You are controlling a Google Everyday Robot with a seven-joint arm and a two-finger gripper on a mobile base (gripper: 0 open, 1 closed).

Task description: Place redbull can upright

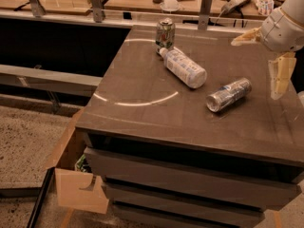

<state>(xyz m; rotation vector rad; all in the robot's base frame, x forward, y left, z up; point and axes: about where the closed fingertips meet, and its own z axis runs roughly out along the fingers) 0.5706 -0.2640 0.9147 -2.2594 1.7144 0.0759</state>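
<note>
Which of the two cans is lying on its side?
The silver-and-blue redbull can, nearest the tool at the table's right edge; the green can stands upright.

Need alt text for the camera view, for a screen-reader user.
A redbull can lies on its side on a dark table, with the open claw hovering near it at the right edge, touching nothing. Behind, a plastic bottle lies flat beside an upright green can.

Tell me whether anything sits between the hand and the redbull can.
Nothing visible does. The hand hovers open by the right edge of the table, just up-right of the redbull can, which lies on its side. The plastic bottle lies further left, clear of that path.
</note>
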